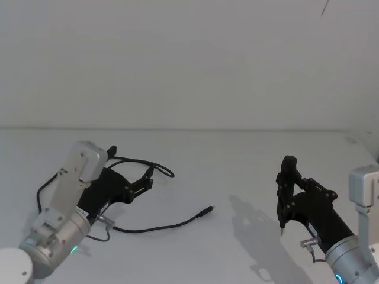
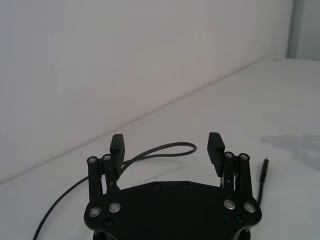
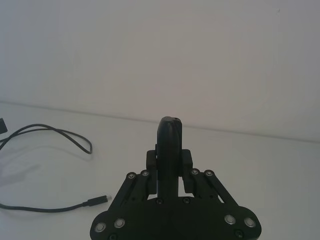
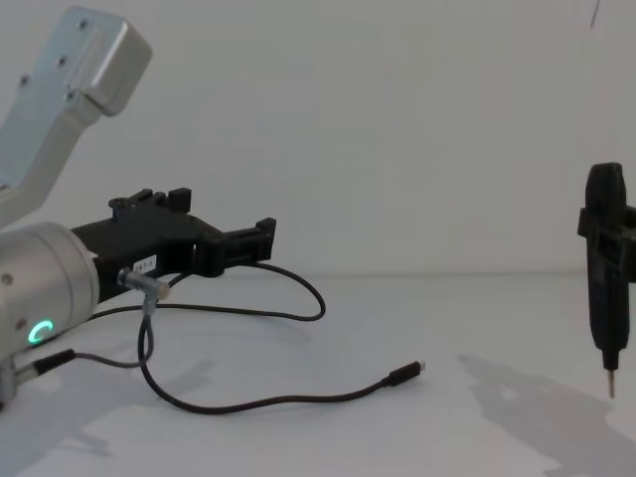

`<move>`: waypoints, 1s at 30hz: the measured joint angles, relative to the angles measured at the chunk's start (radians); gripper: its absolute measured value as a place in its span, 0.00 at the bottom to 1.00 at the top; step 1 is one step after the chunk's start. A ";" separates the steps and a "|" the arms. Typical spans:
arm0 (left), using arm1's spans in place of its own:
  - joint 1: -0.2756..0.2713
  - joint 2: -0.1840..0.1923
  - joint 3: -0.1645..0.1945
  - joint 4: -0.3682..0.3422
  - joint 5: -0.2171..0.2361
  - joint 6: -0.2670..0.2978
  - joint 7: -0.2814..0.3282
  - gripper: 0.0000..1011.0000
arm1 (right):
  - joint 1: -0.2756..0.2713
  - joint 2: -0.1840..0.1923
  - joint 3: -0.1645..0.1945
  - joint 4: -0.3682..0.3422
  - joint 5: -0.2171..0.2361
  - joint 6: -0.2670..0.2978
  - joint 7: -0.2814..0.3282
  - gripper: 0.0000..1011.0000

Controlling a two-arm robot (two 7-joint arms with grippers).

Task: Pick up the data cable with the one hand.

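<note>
The data cable [image 1: 155,228] lies in loose black loops on the white table, and its plug [image 1: 207,210] points right toward the table's middle. My left gripper [image 1: 148,178] hovers open just above the cable's far loop [image 4: 298,283], with nothing between its fingers. From the left wrist, the open left gripper [image 2: 166,144] frames that loop [image 2: 172,146], and the plug [image 2: 263,168] lies off to one side. My right gripper [image 1: 288,163] is closed around a black tool with a thin metal tip, raised at the right and well clear of the cable. The right wrist view has the plug [image 3: 98,201] far from the fingers around the tool.
The white tabletop [image 1: 237,160] meets a plain white wall at the back. A short grey wire with a metal elbow plug [image 4: 142,282] hangs from my left wrist, and another [image 1: 308,242] from my right. The black tool in the right gripper [image 4: 604,194] stands tall at the right edge.
</note>
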 joint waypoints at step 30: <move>0.002 0.173 -0.091 0.055 -0.323 0.073 -0.445 0.99 | 0.000 0.000 0.000 0.000 0.000 0.000 0.000 0.28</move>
